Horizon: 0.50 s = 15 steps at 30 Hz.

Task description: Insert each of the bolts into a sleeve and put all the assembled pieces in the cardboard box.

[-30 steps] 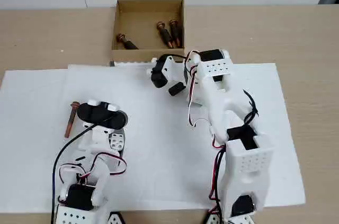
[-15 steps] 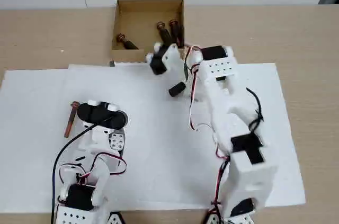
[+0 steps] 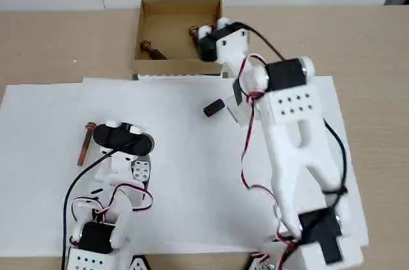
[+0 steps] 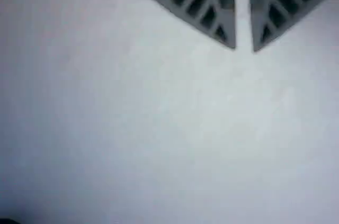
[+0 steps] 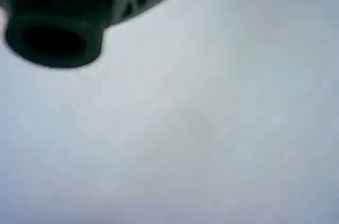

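Between the tips of the left gripper (image 4: 242,49) only a thin slit is seen, with nothing held, over the white paper (image 4: 159,144). From above, a loose bolt (image 3: 85,145) is seen lying just beside it, and that arm is folded low. At the right gripper (image 3: 231,109) a black sleeve (image 5: 53,38) is seen against a ribbed jaw; whether it is clamped cannot be told. That arm is stretched forward. Its wrist hides part of the cardboard box (image 3: 181,7), where the boxed pieces (image 3: 151,49) are partly made out.
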Motion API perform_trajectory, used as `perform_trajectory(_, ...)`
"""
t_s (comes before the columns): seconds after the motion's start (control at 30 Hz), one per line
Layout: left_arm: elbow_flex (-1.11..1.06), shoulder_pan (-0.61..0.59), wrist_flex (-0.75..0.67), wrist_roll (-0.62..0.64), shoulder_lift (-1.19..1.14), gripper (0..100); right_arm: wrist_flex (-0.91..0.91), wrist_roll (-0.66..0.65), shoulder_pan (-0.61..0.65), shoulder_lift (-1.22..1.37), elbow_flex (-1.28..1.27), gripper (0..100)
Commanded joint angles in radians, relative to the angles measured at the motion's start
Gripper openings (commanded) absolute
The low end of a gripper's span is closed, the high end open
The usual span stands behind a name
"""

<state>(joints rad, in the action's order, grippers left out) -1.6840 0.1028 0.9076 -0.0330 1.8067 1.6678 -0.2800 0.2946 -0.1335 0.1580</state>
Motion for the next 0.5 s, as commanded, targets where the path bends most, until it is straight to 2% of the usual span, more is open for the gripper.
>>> perform_trajectory(0.0,0.018,-0.006,0.023,-0.011,0.008,1,0.035,0.123,-0.008,-0.119,0.008,0.7)
perform_trajectory(0.1,0.088,-0.021,0.068,-0.058,0.008,1,0.038,0.175,-0.036,-0.196,-0.031,0.7)
perform_trajectory(0.2,0.191,-0.114,0.103,-0.068,0.005,1,0.038,0.199,-0.058,-0.302,-0.14,0.7)
perform_trajectory(0.3,0.28,-0.199,0.175,-0.146,0.005,1,0.033,0.199,-0.082,-0.441,-0.272,0.7)
perform_trajectory(0.47,0.42,-0.276,0.272,-0.193,0.003,1,0.024,0.201,-0.134,-0.644,-0.483,0.7)
